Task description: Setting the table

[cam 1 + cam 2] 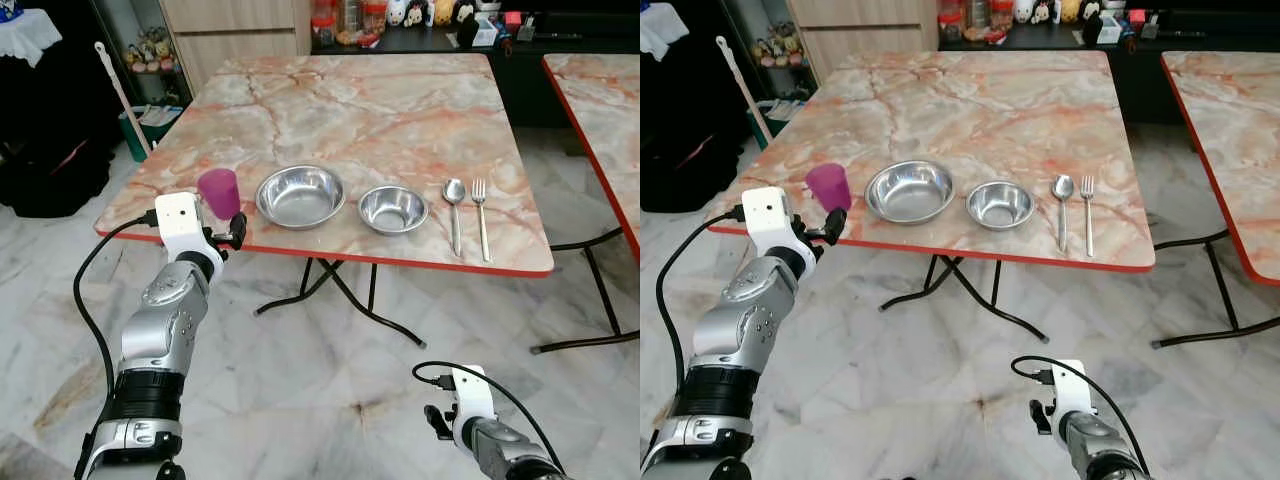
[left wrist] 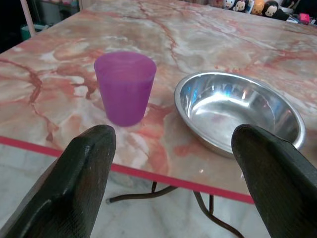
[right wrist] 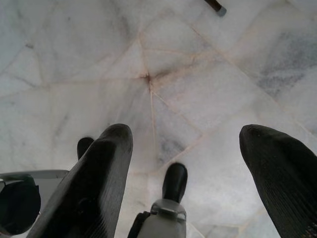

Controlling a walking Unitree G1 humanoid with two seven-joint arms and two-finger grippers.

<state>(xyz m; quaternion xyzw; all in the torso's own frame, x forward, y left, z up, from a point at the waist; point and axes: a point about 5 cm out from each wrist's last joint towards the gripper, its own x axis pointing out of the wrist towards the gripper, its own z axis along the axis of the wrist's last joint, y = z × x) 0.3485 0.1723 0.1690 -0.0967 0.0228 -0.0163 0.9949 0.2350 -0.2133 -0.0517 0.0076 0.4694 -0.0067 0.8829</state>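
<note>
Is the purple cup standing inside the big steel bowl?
No, the purple cup stands on the table beside the larger steel bowl, apart from it.

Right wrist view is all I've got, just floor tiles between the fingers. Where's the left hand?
Observer: The left hand is open, at the table's near edge, facing the purple cup.
Operator: Holding it?
Observer: No, the cup stands on the table beyond the fingertips.
Operator: What else is laid?
Observer: Right of the cup: large bowl, small bowl, spoon, fork.
</note>
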